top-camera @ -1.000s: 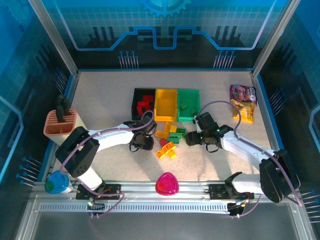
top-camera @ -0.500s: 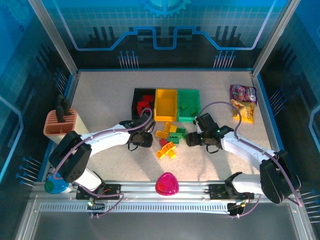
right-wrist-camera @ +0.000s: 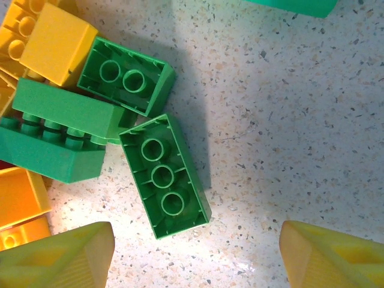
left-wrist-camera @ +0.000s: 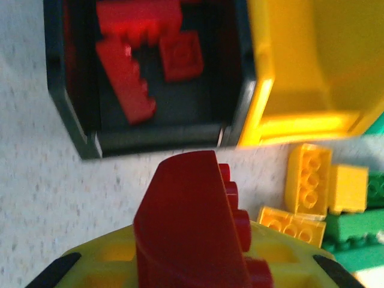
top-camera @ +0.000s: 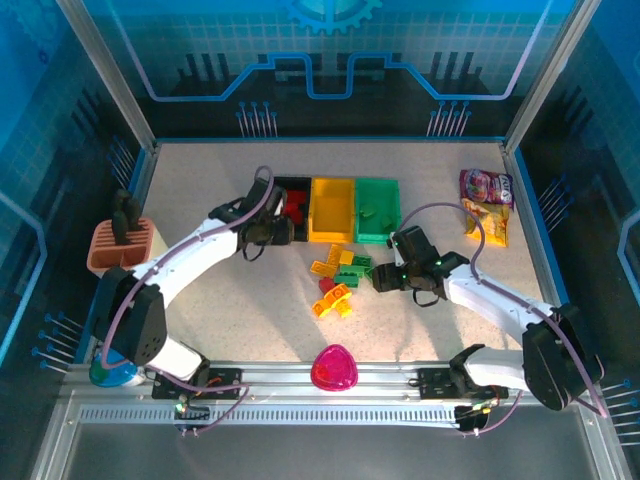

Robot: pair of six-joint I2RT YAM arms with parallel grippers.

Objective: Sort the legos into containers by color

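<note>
The right gripper (right-wrist-camera: 197, 258) hangs spread above a green lego (right-wrist-camera: 164, 176) lying underside up on the counter (right-wrist-camera: 288, 120), beside the loose pile. Farther out, the left gripper (top-camera: 278, 230) pinches a red lego (left-wrist-camera: 192, 228) just short of the black bin (left-wrist-camera: 72, 114), which holds red bricks (left-wrist-camera: 129, 84). The yellow bin (left-wrist-camera: 300, 60) touches it.

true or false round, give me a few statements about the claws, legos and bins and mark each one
1. The left claw is shut on a red lego. True.
2. The black bin holds green legos. False: it holds red legos.
3. The right claw is shut on a yellow lego. False: it is open above a green lego lying on the table.
4. A pink triangular object sits near the table's front edge. True.
</note>
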